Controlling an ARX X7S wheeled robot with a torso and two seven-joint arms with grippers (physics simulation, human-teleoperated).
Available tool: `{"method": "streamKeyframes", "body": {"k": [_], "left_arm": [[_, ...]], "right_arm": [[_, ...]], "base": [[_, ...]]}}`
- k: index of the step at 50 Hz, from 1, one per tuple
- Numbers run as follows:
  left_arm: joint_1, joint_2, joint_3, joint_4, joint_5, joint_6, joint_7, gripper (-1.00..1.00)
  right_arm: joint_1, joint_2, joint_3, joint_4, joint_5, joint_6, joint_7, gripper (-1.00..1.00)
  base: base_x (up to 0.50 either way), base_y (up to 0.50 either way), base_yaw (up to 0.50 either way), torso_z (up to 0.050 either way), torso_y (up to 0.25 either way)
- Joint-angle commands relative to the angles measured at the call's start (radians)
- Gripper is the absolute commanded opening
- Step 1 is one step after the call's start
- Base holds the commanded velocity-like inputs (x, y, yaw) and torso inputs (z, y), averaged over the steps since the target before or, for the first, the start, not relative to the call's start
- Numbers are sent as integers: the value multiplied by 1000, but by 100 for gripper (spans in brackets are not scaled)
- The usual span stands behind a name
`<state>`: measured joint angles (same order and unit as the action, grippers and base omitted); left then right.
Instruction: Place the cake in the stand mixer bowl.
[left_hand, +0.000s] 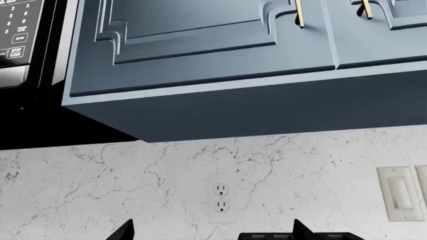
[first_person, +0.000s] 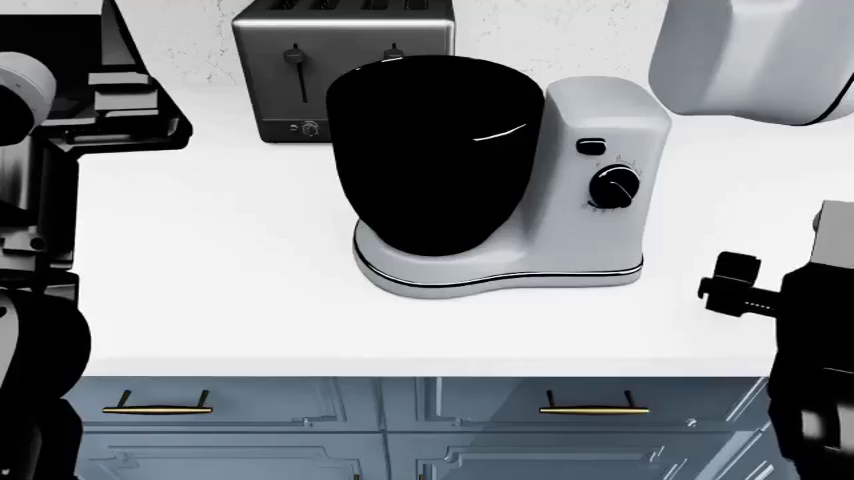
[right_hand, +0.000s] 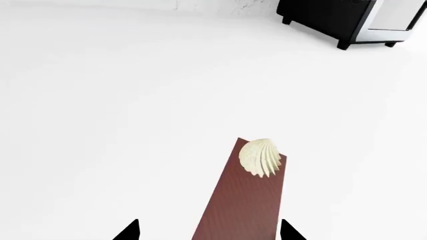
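Beneath the blue wall cabinet (left_hand: 220, 70), the left wrist view shows a marbled white backsplash (left_hand: 133, 175) with a double outlet (left_hand: 221, 197) set in it and a light switch plate (left_hand: 400, 194) off to one side; a microwave's keypad corner (left_hand: 17, 40) sits beside the cabinet. Only two dark fingertips (left_hand: 123, 231) of the left gripper (left_hand: 212, 234) poke into that picture, set well apart with nothing between them. On the head view, the stand mixer bowl (first_person: 434, 155) stands glossy and black on the silver-grey stand mixer (first_person: 601, 190), whose black knob (first_person: 615, 186) faces forward; a silver toaster (first_person: 343, 65) stands just behind the bowl against the wall, all on the white counter (first_person: 214, 270) above blue drawers with brass handles (first_person: 158, 408). The cake does not show in that view. Over the right wrist view, the cake (right_hand: 243, 200) lies flat on the white counter, its reddish-brown top up and a cream dollop (right_hand: 260, 157) at its far end, well apart from a dark appliance (right_hand: 347, 20) by the wall. The right gripper (right_hand: 208, 231) shows two black fingertips (right_hand: 289, 231) spread wide, one on each side of the cake's near end, not clamped on it.
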<state>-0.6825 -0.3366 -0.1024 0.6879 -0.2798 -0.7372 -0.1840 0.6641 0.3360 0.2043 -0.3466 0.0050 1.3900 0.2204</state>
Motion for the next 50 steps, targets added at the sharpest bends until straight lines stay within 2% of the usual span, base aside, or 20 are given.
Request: {"method": "streamKeyframes", "body": {"k": [1, 18, 19, 21, 31, 36, 41, 50], "left_arm": [[-3, 15, -23, 3, 13, -1, 16, 100], [-1, 10, -22, 2, 9, 2, 10, 100], [-1, 11, -24, 2, 8, 2, 9, 100], [2, 9, -22, 2, 9, 5, 9, 100], [5, 8, -19, 0, 8, 9, 5, 100], [4, 5, -23, 3, 3, 4, 3, 100], [3, 4, -24, 3, 1, 4, 1, 100], [-1, 0, -24, 6, -3, -1, -3, 100]], "right_arm": [[2, -40, 59, 142, -14, -44, -8, 100], [-44, -50, 93, 264, -15, -185, 7, 100], [-46, -49, 96, 262, -11, -192, 2, -100], [-65, -54, 114, 222, -1, -237, -6, -100], [-93, -62, 174, 59, 49, -261, -52, -100], [-103, -48, 176, -104, 71, -193, -78, -100], [-84, -8, 163, -331, 128, -31, -140, -100], [-86, 34, 219, -529, 206, 124, -235, -100]], "base": [[0, 0, 0, 0, 0], [1, -1, 0, -1, 0], [13, 0, 0, 0, 0], [0, 0, 0, 0, 0], [0, 0, 0, 0, 0], [0, 0, 0, 0, 0], [0, 0, 0, 0, 0], [0, 0, 0, 0, 0]]}}
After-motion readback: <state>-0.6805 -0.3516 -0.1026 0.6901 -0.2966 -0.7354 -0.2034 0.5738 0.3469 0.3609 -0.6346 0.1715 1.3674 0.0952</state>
